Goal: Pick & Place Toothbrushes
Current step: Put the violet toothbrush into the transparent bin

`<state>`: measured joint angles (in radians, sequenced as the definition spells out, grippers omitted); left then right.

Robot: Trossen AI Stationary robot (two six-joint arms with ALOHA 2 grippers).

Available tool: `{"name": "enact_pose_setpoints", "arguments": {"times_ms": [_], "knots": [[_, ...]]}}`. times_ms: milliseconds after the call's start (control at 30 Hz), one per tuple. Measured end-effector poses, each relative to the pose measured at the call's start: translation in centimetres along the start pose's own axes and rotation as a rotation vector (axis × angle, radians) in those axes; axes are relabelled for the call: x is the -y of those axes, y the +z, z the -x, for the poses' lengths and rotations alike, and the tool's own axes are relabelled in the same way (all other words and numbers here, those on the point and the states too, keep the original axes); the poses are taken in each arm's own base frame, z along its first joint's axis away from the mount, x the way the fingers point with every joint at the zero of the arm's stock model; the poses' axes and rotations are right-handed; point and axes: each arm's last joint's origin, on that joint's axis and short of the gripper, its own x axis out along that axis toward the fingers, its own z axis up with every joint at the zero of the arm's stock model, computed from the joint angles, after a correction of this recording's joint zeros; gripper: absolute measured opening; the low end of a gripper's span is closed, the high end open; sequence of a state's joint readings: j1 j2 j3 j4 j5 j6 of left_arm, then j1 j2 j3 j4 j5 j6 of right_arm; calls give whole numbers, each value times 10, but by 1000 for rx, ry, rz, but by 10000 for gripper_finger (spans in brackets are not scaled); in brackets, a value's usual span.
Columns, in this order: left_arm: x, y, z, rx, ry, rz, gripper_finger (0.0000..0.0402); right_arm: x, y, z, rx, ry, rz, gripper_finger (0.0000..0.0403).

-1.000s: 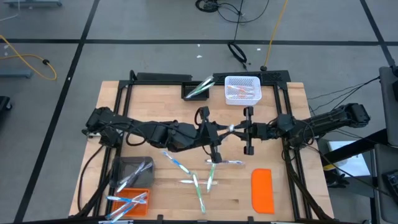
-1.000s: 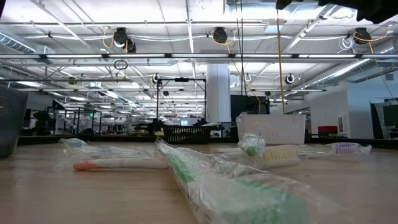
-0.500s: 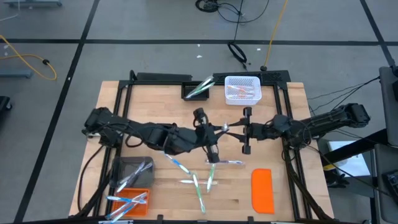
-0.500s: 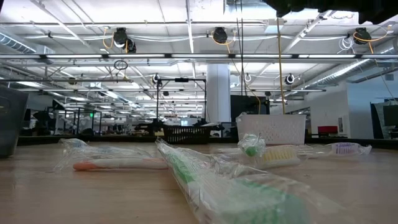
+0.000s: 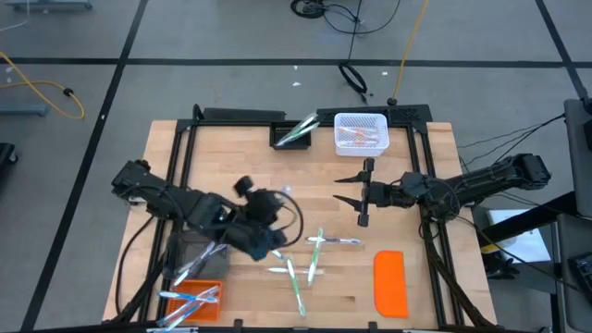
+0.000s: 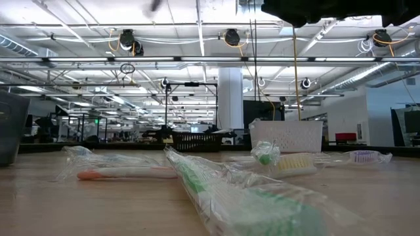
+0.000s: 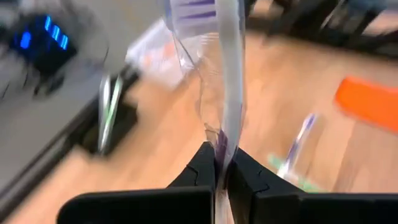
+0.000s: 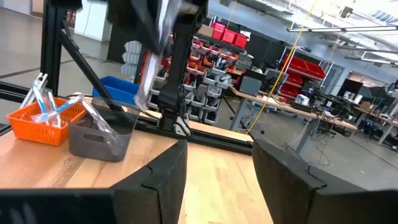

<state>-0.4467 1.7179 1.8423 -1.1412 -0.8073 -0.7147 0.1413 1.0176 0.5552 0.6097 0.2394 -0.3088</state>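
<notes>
Left hand [image 7: 221, 163] clamped on a bagged purple toothbrush [image 7: 214, 37], held above the bench [image 5: 435, 148] nr the grey bin [image 5: 190, 252]. Right hand [image 5: 351, 190] fingers apart, mid-bench. Other toothbrushes [image 5: 310, 264] loose on bench w/ orange lid [image 5: 390, 282].

I'm running this rig in a big open industrial lab. Past the wooden table [image 5: 231, 148] I see exposed ceiling pipes [image 6: 197, 59], rows of metal racks [image 6: 92, 124] and workbenches [image 8: 286, 112], shelves of red bins [image 8: 230, 46], and yellow cables [image 5: 37, 83] across a grey taped floor [image 5: 231, 37].
</notes>
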Motion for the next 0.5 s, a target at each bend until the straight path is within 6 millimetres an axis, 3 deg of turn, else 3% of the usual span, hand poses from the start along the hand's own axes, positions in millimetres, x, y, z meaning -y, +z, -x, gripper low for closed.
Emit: {"name": "enact_pose_setpoints", "arguments": {"times_ms": [267,500], "knots": [[-10,-38,22,-298,107,186,8,0,-1,0,-10,6,2,170],[-4,-53,26,-517,59,266,7,0,-1,0,-13,8,2,169]]}}
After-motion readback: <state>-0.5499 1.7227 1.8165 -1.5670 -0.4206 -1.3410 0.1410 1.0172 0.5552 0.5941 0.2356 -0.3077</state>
